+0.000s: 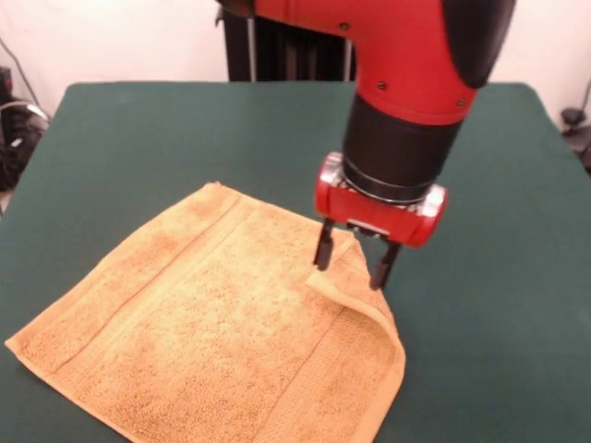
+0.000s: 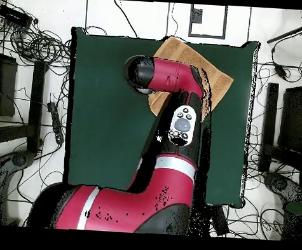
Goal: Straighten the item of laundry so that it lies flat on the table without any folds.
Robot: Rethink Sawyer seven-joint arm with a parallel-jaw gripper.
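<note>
The towel (image 1: 208, 323) lies on the near part of the green table (image 1: 185, 129), turned cornerwise like a diamond, and most of it is already spread flat; its near tip runs off the bottom of the front view. The trouble is at the right-hand corner, where a flap (image 1: 355, 277) has doubled back over the body of the cloth and left a rounded, puffed ridge along the right edge. The end effector (image 1: 354, 259) hangs directly over that flap with its two dark fingers (image 1: 323, 247) parted, one to each side of the turned-over corner and the tips still above the cloth, gripping nothing so far as I can see. From overhead the arm covers much of the towel, so only its orange edge shows beyond the arm. It looks like thick terry: light, limp, with no stiffness, so I judge it would sag and drape from wherever it is pinched, and pushing it would only bunch it. The pile probably grips the felt, so a drag could tug the flat part along. The sensible hold, to my eye, is the very tip of the folded corner, top layer only, then lift a little and carry it out to the right until the ridge opens.
</note>
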